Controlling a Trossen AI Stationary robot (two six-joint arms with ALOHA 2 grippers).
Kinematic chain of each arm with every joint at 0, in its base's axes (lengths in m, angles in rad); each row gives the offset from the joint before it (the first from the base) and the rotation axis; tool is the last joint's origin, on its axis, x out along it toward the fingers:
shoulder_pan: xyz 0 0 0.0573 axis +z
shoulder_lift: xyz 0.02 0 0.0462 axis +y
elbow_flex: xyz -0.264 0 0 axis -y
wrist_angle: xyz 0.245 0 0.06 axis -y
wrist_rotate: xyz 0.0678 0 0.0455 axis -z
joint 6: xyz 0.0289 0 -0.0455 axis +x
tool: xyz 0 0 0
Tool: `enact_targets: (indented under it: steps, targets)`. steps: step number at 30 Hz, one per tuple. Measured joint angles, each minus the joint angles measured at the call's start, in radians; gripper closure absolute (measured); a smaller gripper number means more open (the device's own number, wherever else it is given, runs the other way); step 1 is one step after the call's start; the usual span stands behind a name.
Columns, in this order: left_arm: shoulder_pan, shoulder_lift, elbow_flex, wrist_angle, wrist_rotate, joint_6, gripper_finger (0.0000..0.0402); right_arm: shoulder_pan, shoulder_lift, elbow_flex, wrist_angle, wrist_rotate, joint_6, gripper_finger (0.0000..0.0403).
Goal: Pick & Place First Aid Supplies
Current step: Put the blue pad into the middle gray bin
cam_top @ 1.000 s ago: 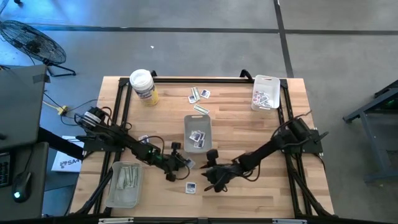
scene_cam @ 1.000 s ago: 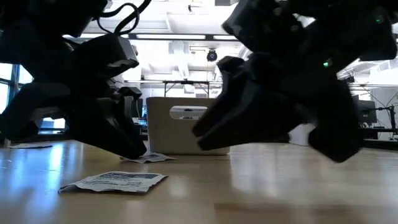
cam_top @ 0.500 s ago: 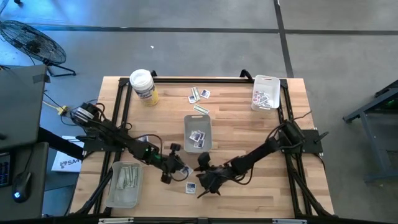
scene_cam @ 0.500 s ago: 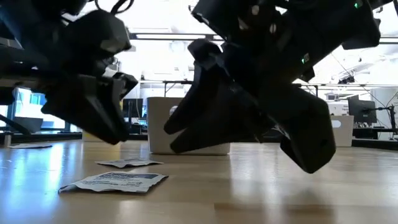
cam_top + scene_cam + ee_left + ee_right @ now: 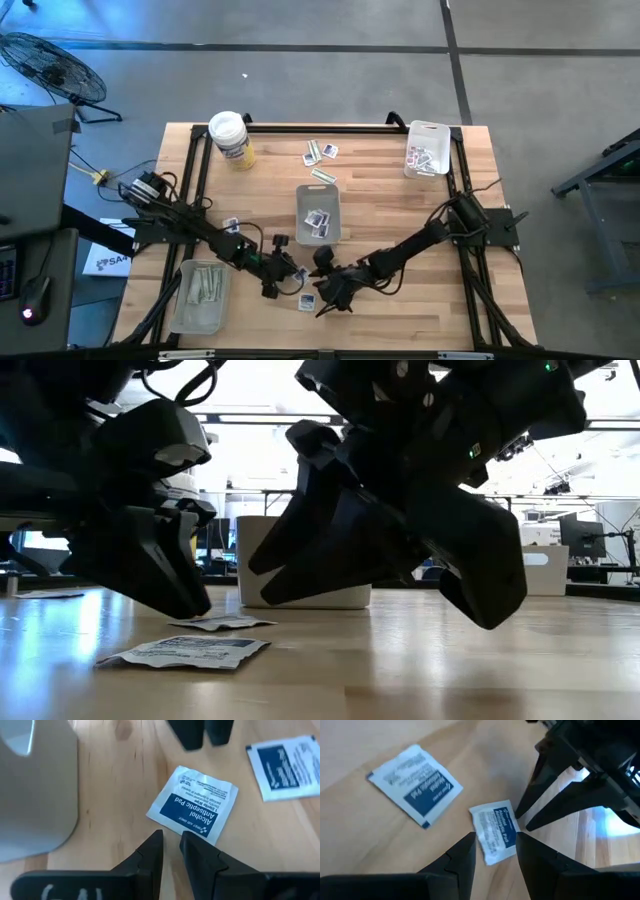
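Observation:
Two white alcohol pad packets with blue print lie flat on the wood near the table's near edge. One [image 5: 307, 300] [image 5: 185, 650] is nearer. The other [image 5: 300, 273] [image 5: 195, 805] [image 5: 495, 831] lies between the two grippers. My left gripper [image 5: 284, 277] [image 5: 171, 842] hovers just left of that packet, with its fingers a narrow gap apart and nothing between them. My right gripper [image 5: 322, 292] [image 5: 495, 847] is open, its fingers standing either side of the same packet without touching it. In the low view both grippers [image 5: 190, 600] [image 5: 370, 595] hang above the tabletop.
A grey tray [image 5: 318, 225] holding packets stands mid-table. A clear tray [image 5: 427, 130] of packets sits at the far right corner. Another tray [image 5: 182, 300] with pale strips is at the near left. The white-lidded tub [image 5: 230, 138] and loose packets [image 5: 320, 152] are at the far side.
My right gripper has moved toward the table's left, closing in on the packets and my left gripper. My left gripper has stayed at the same height near the farther packet, which now lies flat on the wood, and has drifted slightly toward the near edge.

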Motion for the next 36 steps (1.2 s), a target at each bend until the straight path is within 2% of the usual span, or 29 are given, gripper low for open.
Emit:
enact_targets:
  steps: [6, 14, 19, 26, 32, 36]
  targets:
    - [0.0, 0.038, 0.0, 0.097, -0.005, -0.001, 0.0326, -0.019, 0.0, 0.0, -0.063, -0.052, -0.009, 0.027]
    - [0.0, 0.088, 0.001, 0.197, -0.05, -0.001, 0.0326, -0.031, -0.001, 0.001, -0.126, -0.028, -0.049, 0.027]
    - [-0.001, 0.091, 0.002, 0.202, -0.101, 0.0, 0.0326, -0.031, -0.001, -0.003, -0.083, 0.012, -0.128, 0.027]
    - [-0.001, 0.091, 0.003, 0.184, -0.1, 0.004, 0.0326, 0.002, -0.002, -0.004, 0.003, 0.028, -0.156, 0.027]
    - [-0.001, 0.091, 0.003, 0.18, -0.101, 0.007, 0.0326, 0.032, -0.002, -0.004, -0.026, 0.061, -0.129, 0.027]
    - [-0.001, 0.091, 0.003, 0.179, -0.102, 0.007, 0.0326, 0.032, -0.002, -0.004, -0.074, 0.043, -0.086, 0.027]
